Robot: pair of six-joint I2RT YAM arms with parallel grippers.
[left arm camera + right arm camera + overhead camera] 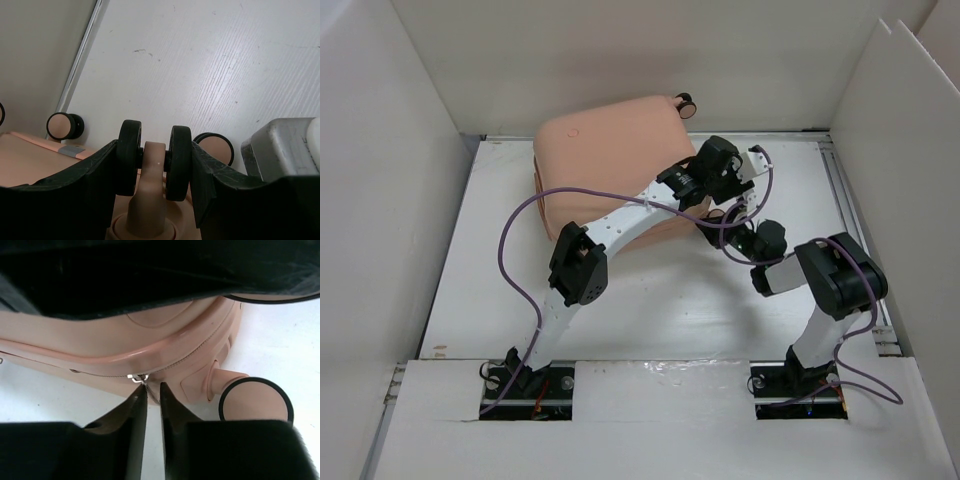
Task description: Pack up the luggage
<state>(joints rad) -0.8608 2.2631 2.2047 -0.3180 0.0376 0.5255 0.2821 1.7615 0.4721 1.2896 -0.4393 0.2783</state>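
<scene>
The salmon-pink luggage (600, 160) lies closed and flat at the back middle of the table. My left gripper (722, 168) is at its right side. In the left wrist view it (155, 156) is shut on a black double wheel (177, 162) with a pink strut. My right gripper (723, 214) is at the luggage's near right corner. In the right wrist view its jaws (151, 390) stand almost together on the thin metal zipper pull (139, 379) at the shell's (150, 340) seam.
White walls (390, 180) enclose the table on the left, back and right. Purple cables (520, 250) loop over the table. Other luggage wheels show (686, 102) (255, 402) (62, 125). A grey block (285, 145) is close to the right of the left gripper.
</scene>
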